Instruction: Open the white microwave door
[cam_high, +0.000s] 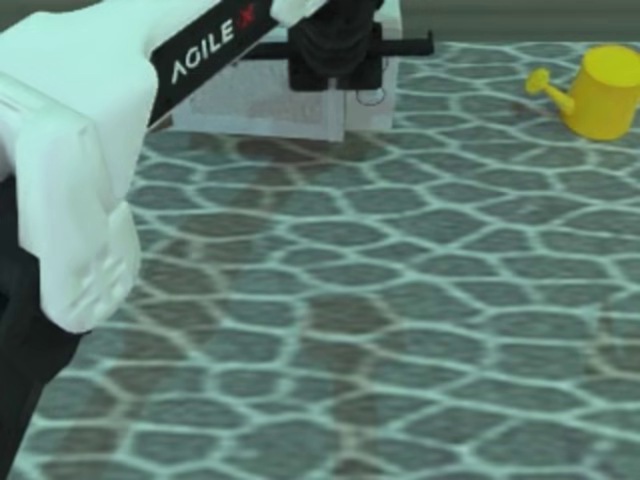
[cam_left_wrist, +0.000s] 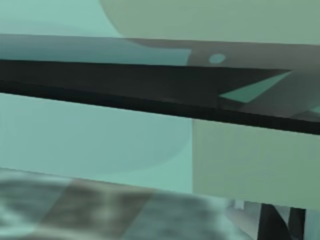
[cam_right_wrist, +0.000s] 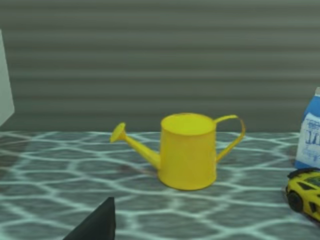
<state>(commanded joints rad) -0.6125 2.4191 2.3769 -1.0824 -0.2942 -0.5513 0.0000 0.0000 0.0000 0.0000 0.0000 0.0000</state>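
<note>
Reaching forward, my left gripper (cam_high: 335, 50) sits against the white microwave (cam_high: 270, 105), at the door (cam_high: 262, 103), presumably to swing it outward; whether its fingers are spread, I cannot tell.
</note>
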